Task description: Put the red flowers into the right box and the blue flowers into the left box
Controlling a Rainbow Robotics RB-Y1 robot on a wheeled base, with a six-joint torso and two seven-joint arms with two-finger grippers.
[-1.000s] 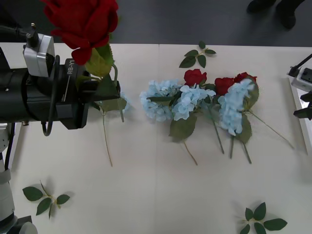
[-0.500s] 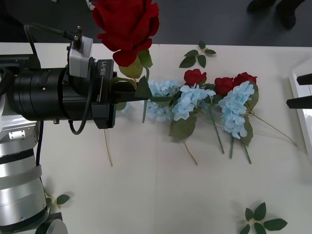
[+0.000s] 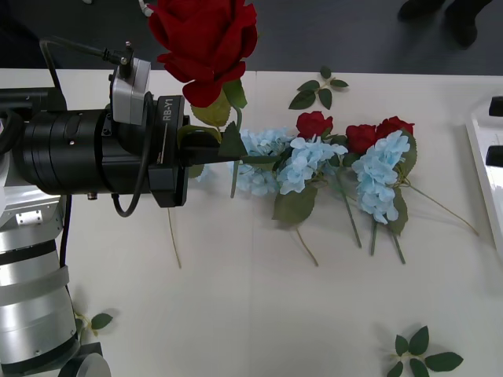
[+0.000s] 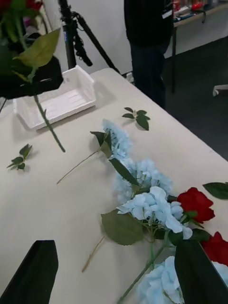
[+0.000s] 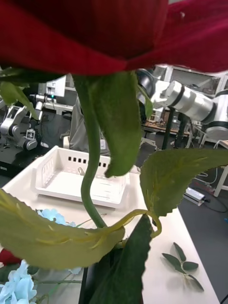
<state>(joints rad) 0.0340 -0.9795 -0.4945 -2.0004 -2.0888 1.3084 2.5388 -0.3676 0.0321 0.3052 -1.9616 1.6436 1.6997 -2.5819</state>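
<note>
One red rose [image 3: 206,39] is standing upright, held up off the table, while other red flowers [image 3: 313,123] and blue flowers [image 3: 302,163] are lying mixed mid-table. The white boxes [image 3: 489,169] [image 4: 56,103] are sitting at opposite ends.

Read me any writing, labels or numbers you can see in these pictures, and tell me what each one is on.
"RB-Y1": white letters running sideways on the black wrist housing of the left arm, just behind the left gripper, which is shut on a red rose.

No other text is readable: nothing is printed on the white box, the flowers or the table, and the background equipment in the left wrist view is too blurred to read.
</note>
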